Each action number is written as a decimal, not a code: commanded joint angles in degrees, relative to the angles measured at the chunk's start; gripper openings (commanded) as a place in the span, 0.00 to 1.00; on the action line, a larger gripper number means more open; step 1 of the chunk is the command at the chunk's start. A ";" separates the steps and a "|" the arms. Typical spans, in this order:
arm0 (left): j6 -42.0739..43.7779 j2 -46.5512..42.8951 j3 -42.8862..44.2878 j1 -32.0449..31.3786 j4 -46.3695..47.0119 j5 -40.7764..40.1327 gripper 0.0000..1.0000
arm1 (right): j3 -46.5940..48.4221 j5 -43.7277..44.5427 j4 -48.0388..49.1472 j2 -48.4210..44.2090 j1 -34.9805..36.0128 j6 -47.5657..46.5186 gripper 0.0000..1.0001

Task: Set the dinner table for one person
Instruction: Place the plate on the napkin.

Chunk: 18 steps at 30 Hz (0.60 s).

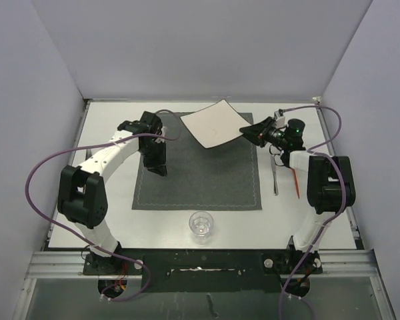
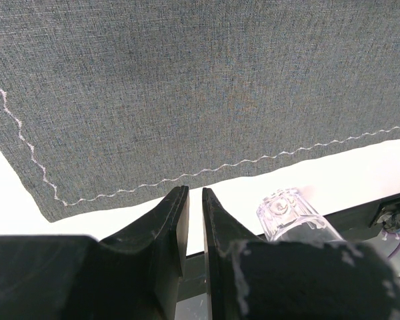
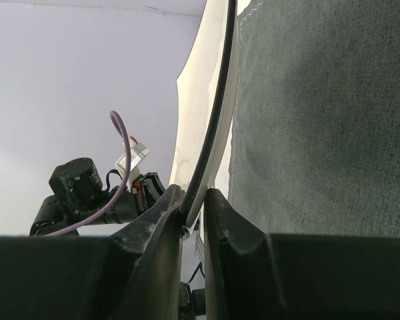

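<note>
Plain pale lilac-grey panels close 3 sides: back wall [image 1: 200, 47], left wall [image 1: 20, 100], right wall [image 1: 387, 100]. Lighting is soft, even.

We read this as a robotics lab cell rather than a home: the dinner table [image 1: 253, 227] is boxed in by plain pale walls [image 1: 200, 47]. An aluminium rail [image 1: 57, 265] carries the bolted left arm [image 1: 87, 193] and right arm [image 1: 327, 183], both trailing purple cables [image 1: 29, 180].

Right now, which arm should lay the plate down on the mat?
The right arm. The right gripper is shut on the white plate by its edge, holding it tilted over the placemat near its far right corner. The left gripper holds nothing, over the placemat's left side.
</note>
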 commanded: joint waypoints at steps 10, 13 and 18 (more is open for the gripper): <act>0.36 -1.14 1.11 -0.26 1.33 0.49 0.14 | 2.94 -3.74 15.62 1.34 3.02 4.12 0.00; 0.38 -1.00 1.11 -0.26 1.22 0.21 0.14 | 3.17 -3.98 18.13 2.85 3.43 5.59 0.00; 0.32 -0.72 0.99 -0.26 1.15 0.12 0.14 | 3.74 -4.71 19.07 4.45 4.30 6.02 0.00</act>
